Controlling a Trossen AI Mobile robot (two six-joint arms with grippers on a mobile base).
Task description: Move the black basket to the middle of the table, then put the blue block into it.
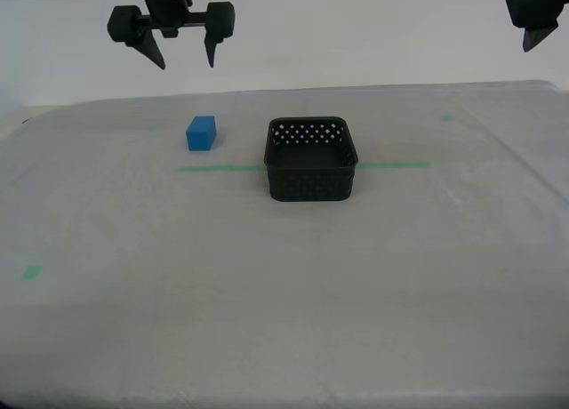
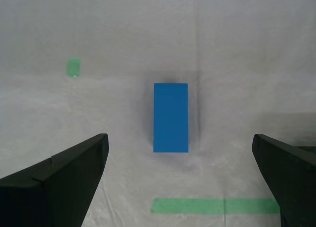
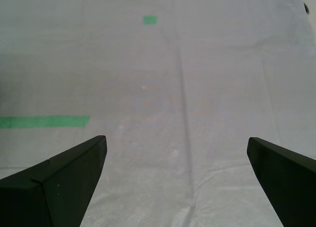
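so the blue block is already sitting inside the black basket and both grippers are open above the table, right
Not quite: the blue block is not inside the black basket; it rests on the table beside it, toward the exterior view's left. The exterior view shows this. Both grippers are indeed open above the table.

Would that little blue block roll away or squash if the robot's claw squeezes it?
Probably neither. The blue block has flat faces and sharp edges, so it should sit still rather than roll. It looks solid and stiff, likely light; its smooth sides might slip a little between the fingers.

Matte black second gripper (image 1: 185,58), pointed wedge fingers (image 1: 153,52), round knobs either side, no markings
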